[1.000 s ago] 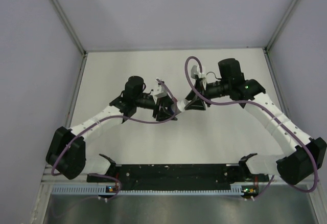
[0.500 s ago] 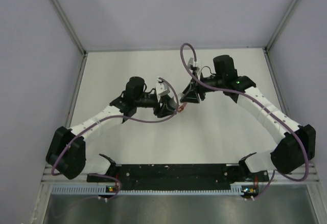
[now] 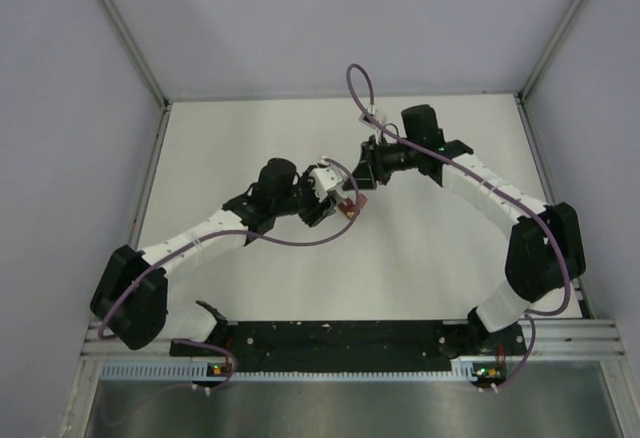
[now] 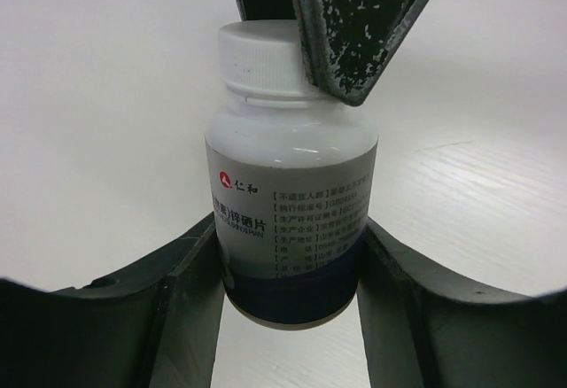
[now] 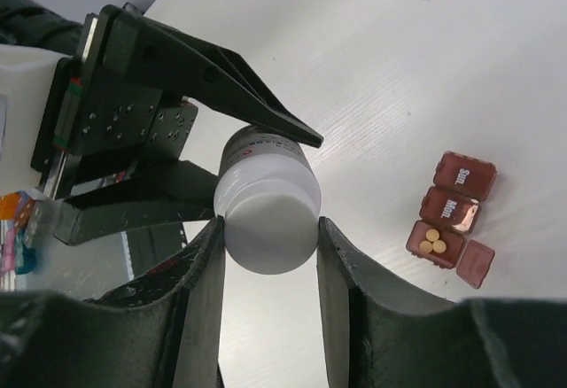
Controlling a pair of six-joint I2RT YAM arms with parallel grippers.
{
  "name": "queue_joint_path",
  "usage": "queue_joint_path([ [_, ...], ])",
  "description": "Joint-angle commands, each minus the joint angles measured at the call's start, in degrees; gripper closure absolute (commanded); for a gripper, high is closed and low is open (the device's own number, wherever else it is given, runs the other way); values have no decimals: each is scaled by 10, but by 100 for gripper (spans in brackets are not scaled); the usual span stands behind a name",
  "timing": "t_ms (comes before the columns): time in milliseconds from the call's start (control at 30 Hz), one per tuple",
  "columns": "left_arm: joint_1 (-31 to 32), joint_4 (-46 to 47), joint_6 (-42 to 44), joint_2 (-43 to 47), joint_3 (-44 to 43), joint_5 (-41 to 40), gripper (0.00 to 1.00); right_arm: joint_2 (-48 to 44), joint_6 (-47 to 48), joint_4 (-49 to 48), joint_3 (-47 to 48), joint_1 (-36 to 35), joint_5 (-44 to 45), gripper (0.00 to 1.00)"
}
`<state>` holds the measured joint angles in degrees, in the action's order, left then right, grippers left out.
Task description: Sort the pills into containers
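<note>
A white pill bottle (image 4: 288, 184) with a blue band and a white cap (image 5: 268, 224) is held between both grippers above the table. My left gripper (image 4: 288, 228) is shut on the bottle's body. My right gripper (image 5: 270, 228) is shut on the cap from the other end; its fingers (image 4: 354, 25) show in the left wrist view. The containers (image 5: 450, 213), a dark red-brown strip of three compartments, lie on the table below and to the right in the right wrist view. The nearest compartment is open and holds three yellow pills (image 5: 432, 241). The strip also shows in the top view (image 3: 347, 209).
The left gripper's fingers (image 5: 221, 78) reach in from the upper left of the right wrist view. Both arms meet over the middle of the white table (image 3: 250, 138). Grey walls enclose the table on three sides.
The right arm has swung left and in toward the left gripper. The left gripper has shifted slightly forward, and both now meet over the strip.
</note>
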<state>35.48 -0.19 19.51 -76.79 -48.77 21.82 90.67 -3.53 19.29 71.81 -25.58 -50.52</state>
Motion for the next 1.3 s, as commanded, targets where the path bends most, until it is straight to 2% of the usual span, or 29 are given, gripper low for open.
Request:
queue_joint_path([
  [0,9,104,11,1,-52,-142,100,39,-44,29,10,-5,25,93],
  [100,13,103,15,-6,-52,-159,100,48,-49,29,15,-5,17,83],
  [200,13,104,15,-7,-46,-149,100,41,-44,26,15,1,3,68],
  [367,13,107,3,-2,-34,-127,100,13,-22,24,11,19,-19,34],
  [500,11,104,11,11,-26,-108,100,-31,11,23,-4,39,-27,21],
  [667,-1,65,14,18,-38,-13,100,-94,106,52,-4,46,-39,17],
  [933,-22,-52,20,11,-85,261,100,-182,283,109,4,37,-69,16],
  [1100,-22,-107,34,-5,-112,348,100,-188,339,154,11,-5,-40,16],
  [1267,-21,-122,39,-7,-116,379,100,-186,359,160,9,-25,-25,16],
])
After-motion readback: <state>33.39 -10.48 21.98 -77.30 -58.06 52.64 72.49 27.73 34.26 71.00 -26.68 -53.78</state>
